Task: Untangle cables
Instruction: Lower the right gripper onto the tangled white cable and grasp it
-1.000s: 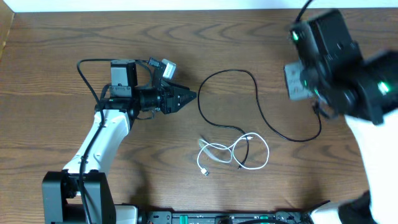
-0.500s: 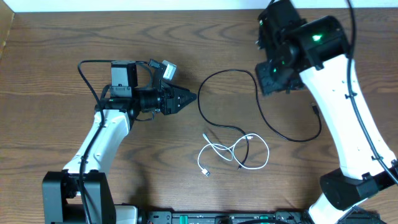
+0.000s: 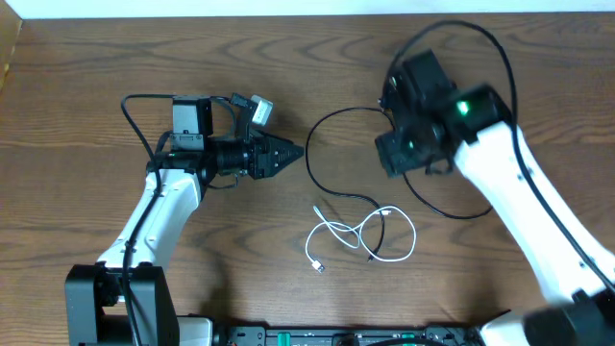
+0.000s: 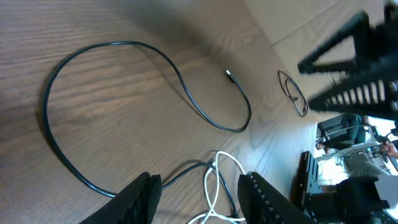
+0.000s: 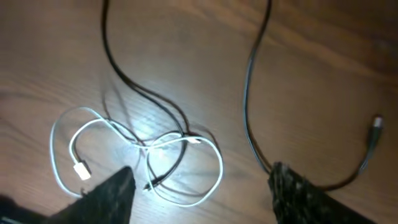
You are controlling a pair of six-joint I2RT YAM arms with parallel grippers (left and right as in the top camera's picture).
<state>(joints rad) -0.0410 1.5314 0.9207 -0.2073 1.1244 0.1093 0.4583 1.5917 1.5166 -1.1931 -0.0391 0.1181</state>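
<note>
The black cable (image 3: 399, 154) lies in a wide open loop across the middle of the table, one plug end (image 4: 230, 74) free on the wood. The white cable (image 3: 338, 231) is coiled in small loops just below it, and the black cable's other end threads through those loops (image 5: 168, 165). My left gripper (image 3: 284, 154) hovers left of the black loop, open and holding nothing. In the left wrist view both cables (image 4: 214, 180) show beyond its fingertips. My right gripper (image 5: 205, 199) hangs above the black loop, open and empty. It is blurred in the overhead view.
The left arm's own thick black wires (image 3: 135, 106) arch behind its wrist. The white plug (image 3: 317, 266) points toward the front edge. A black base rail (image 3: 384, 336) runs along the table's front. The right arm (image 3: 519, 192) crosses the right half of the table.
The right arm swept in from the far right to above the black cable's loop, and its jaws went from shut to open. The left arm and both cables stayed put.
</note>
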